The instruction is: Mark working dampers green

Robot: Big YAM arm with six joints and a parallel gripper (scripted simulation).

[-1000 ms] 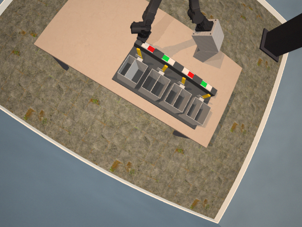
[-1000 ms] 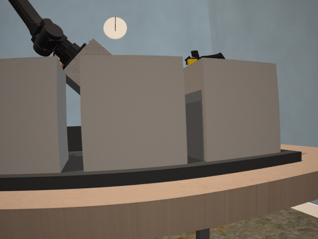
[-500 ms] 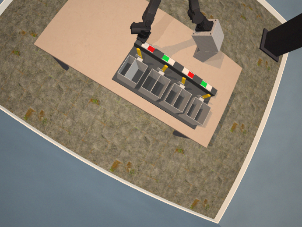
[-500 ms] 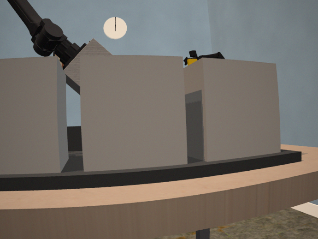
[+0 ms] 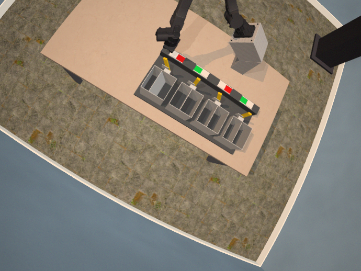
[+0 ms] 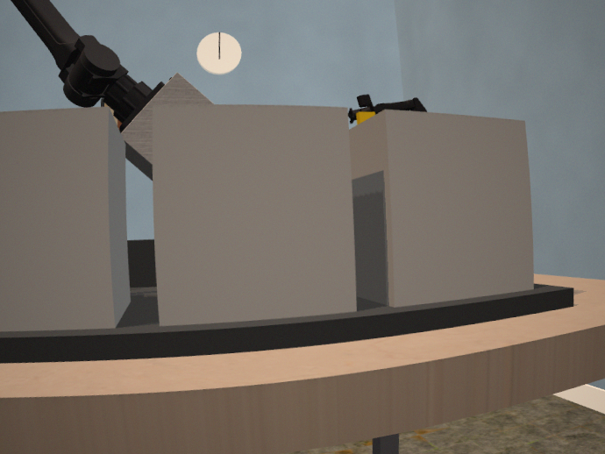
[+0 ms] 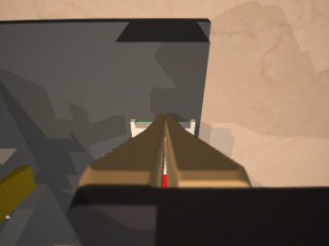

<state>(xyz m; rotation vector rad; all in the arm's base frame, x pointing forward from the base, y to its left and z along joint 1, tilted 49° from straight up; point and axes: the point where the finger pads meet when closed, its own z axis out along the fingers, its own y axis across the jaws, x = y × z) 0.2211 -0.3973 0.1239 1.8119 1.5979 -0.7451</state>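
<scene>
Four grey open-topped dampers stand in a row on a dark base [image 5: 180,72] [image 6: 293,332]: the first [image 5: 158,84], second [image 5: 186,99], third [image 5: 212,116] and fourth [image 5: 237,132]. Each has a yellow lever, such as the first one's [image 5: 166,62]. On the rail in front, the first slider [image 5: 180,58] shows red, the second [image 5: 198,69] green, the third [image 5: 228,89] red, and the fourth [image 5: 243,100] green. My gripper [image 5: 171,49] [image 7: 164,121] is shut and empty. Its tips are at the white cover [image 7: 139,127] of the first slider, at the rail's end. A strip of red [image 7: 164,181] shows under the fingers.
The tan table [image 5: 102,43] holds the base. The arm's grey pedestal [image 5: 249,43] stands behind the rail. A black post [image 5: 335,49] is off the table to the right. In the exterior view the damper backs [image 6: 253,215] hide the sliders.
</scene>
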